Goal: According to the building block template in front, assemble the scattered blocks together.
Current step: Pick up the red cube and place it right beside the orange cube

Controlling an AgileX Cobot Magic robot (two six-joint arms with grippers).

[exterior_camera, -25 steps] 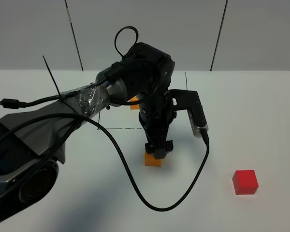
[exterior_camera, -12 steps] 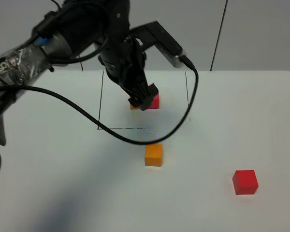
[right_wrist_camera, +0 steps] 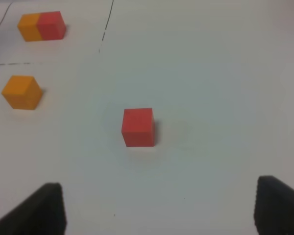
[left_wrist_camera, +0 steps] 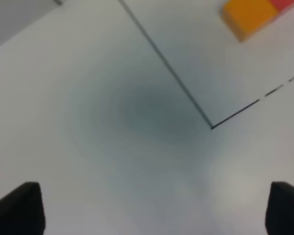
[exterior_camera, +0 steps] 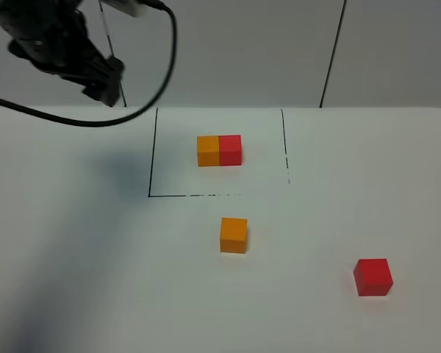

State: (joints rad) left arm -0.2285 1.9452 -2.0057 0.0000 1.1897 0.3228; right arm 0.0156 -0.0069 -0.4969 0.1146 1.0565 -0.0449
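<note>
The building block template (exterior_camera: pixel 219 150), an orange cube flush against a red one, lies inside a black-outlined square (exterior_camera: pixel 152 154) at the back of the table. Of the scattered blocks, the orange cube (exterior_camera: pixel 234 235) rests alone just in front of that outline, and the red cube (exterior_camera: pixel 373 276) sits apart at the front right. My left gripper (exterior_camera: pixel 104 82) hangs high at the far left, away from every block; the left wrist view shows its fingertips (left_wrist_camera: pixel 19 211) spread wide over bare table. My right gripper (right_wrist_camera: pixel 161 210) is open, hovering short of the red cube (right_wrist_camera: pixel 138 127).
The white table (exterior_camera: pixel 338 184) runs back to a grey panelled wall. The left arm's black cable (exterior_camera: pixel 169 51) loops in the air at the upper left. The arm's shadow falls on the left side of the table.
The left arm rose off the orange cube and swung up and back to the far left. The cube stays on the table, and the template is uncovered.
</note>
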